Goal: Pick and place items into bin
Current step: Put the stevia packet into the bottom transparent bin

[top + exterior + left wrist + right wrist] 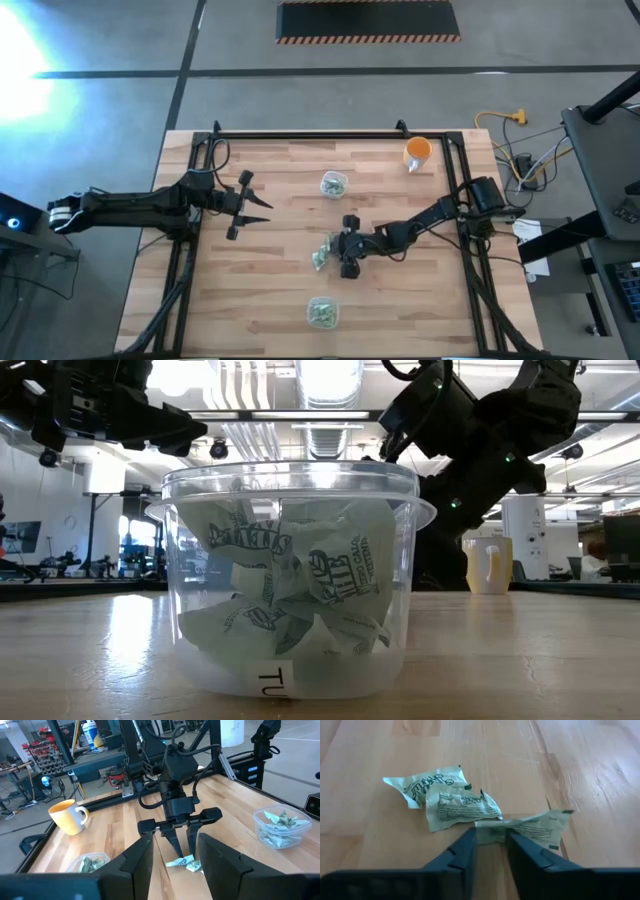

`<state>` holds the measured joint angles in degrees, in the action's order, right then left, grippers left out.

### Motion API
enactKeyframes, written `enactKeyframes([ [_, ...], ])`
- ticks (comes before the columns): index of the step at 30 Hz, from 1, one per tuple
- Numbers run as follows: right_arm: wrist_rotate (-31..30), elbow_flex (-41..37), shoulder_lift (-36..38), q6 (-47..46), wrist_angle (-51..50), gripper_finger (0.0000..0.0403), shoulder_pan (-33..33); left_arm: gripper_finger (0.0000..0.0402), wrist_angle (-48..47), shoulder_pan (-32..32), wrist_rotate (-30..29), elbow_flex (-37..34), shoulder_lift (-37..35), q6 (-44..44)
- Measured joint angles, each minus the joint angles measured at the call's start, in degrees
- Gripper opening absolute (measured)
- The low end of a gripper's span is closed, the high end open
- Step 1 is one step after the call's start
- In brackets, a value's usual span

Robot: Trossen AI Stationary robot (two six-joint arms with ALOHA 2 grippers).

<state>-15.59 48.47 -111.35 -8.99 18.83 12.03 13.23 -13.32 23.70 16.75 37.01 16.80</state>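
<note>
- Near the middle of the table, the right tool is down at a small cluster of wrappers.
- The right wrist view shows its two fingers still apart, closing around the left end of one pale green-and-white wrapper that still lies on the wood.
- Two more wrappers lie just beside that one, touching each other, clear of the fingers.
- The left tool hangs over the table's left half, well apart from the wrappers, its fingers spread and holding nothing.
- The left wrist view looks across at the right tool from the front: fingers pointing down, tips at a wrapper on the table. No other view gives that front-on look.
- The high view alone shows the whole layout: one bin toward the far side, one bin toward the near edge, the cluster between them, and an orange cup at the far right corner.
- The low view fills with the near bin: clear, round, with crumpled wrappers piled to about two thirds of its height. The cup stands behind it.
- The left wrist view shows both bins holding wrappers; the other one is near the cup.
</note>
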Motion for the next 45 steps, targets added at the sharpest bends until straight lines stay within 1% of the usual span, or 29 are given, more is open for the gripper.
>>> enactKeyframes([
  [5, -0.4, 0.0, 0.0, 1.2, -0.1, 0.0032, 0.1, 0.0140, 0.0, 0.0, 0.0, 0.0, 0.0, 0.0],
  [7, -0.5, 0.0, 0.0, 2.0, -0.1, 0.0015, 0.1, 0.0140, 0.0, 0.0, 0.0, 0.0, 0.0, 0.0],
  [14, -1.5, -0.2, 0.6, 3.5, -0.6, 0.0008, 0.4, 0.0140, 0.0, 0.0, 0.0, 0.0, 0.1, 0.0],
  [20, -7.1, -0.2, 3.7, 6.9, -0.3, 0.0008, 2.6, 0.0140, 0.0, 0.0, 0.0, 0.0, 0.1, 0.0],
  [23, -8.5, -0.2, 5.1, 8.0, -0.3, 0.0008, 3.7, 0.0140, 0.0, 0.0, 0.0, 0.0, 0.1, 0.0],
  [29, -8.6, -0.2, 5.9, 6.3, -0.3, 0.0009, 4.1, 0.0140, 0.0, 0.0, 0.0, 0.0, 0.1, 0.0],
  [34, -8.6, -0.2, 4.8, 7.5, -0.2, 0.0029, 3.6, 0.0140, 0.0, 0.0, 0.0, -0.2, 0.1, 0.0],
  [45, -8.4, -0.2, 4.7, 6.2, -0.2, 0.0129, 1.9, 0.0140, 0.0, 0.0, 0.0, -0.3, 0.1, 0.1],
])
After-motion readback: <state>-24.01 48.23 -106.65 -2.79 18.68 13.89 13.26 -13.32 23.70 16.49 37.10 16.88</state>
